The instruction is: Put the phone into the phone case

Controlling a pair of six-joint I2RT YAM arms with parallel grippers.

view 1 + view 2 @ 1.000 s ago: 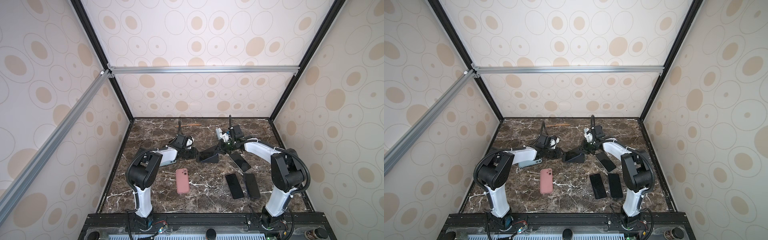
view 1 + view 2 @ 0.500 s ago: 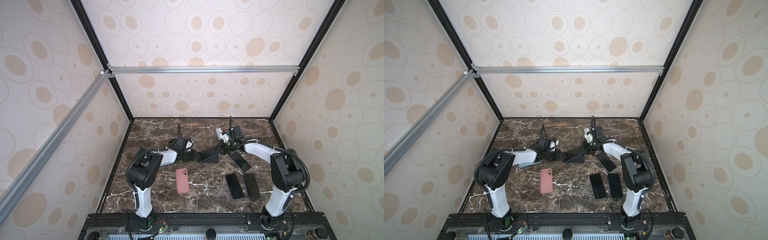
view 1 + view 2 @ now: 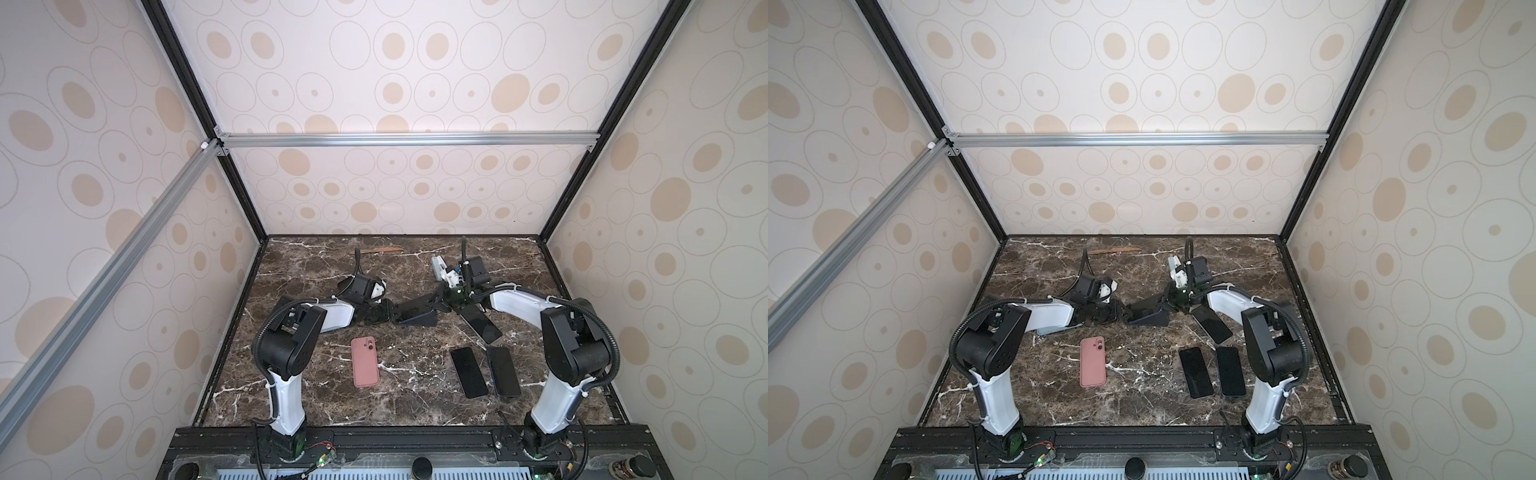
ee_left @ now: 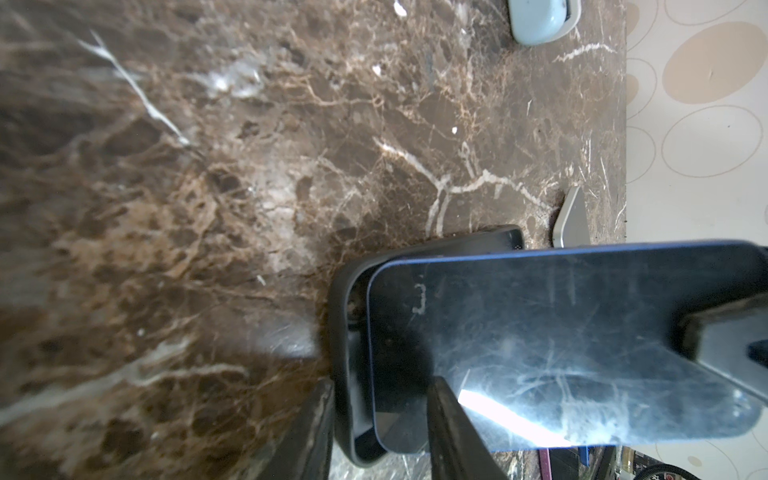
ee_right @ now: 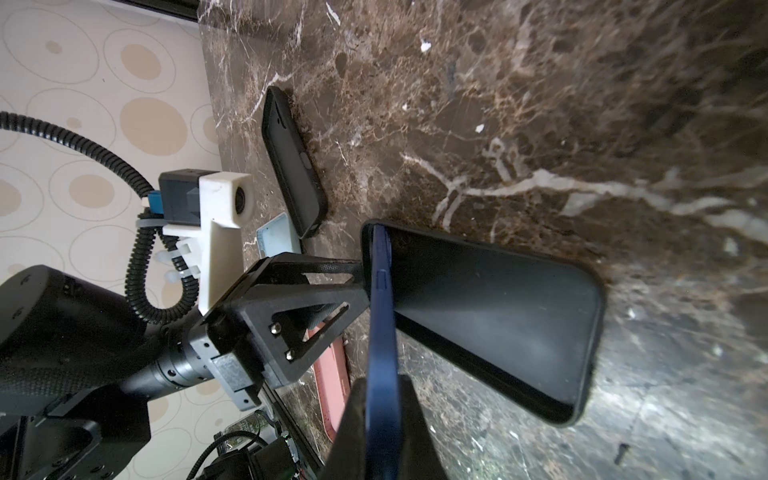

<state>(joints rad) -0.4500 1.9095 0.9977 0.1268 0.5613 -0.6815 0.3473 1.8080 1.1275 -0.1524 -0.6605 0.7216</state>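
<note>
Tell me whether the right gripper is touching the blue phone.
Touching. In the right wrist view the right gripper clamps the blue phone between its fingers.

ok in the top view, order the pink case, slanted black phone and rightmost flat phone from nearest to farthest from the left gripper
From the left gripper:
1. pink case, toward the front, left side.
2. slanted black phone, across on the right.
3. rightmost flat phone, front right.

Both top views are looking down from high onto the whole table point(image 3: 415, 399). Wrist cameras are viewing one phone point(image 4: 540, 353) closely.
</note>
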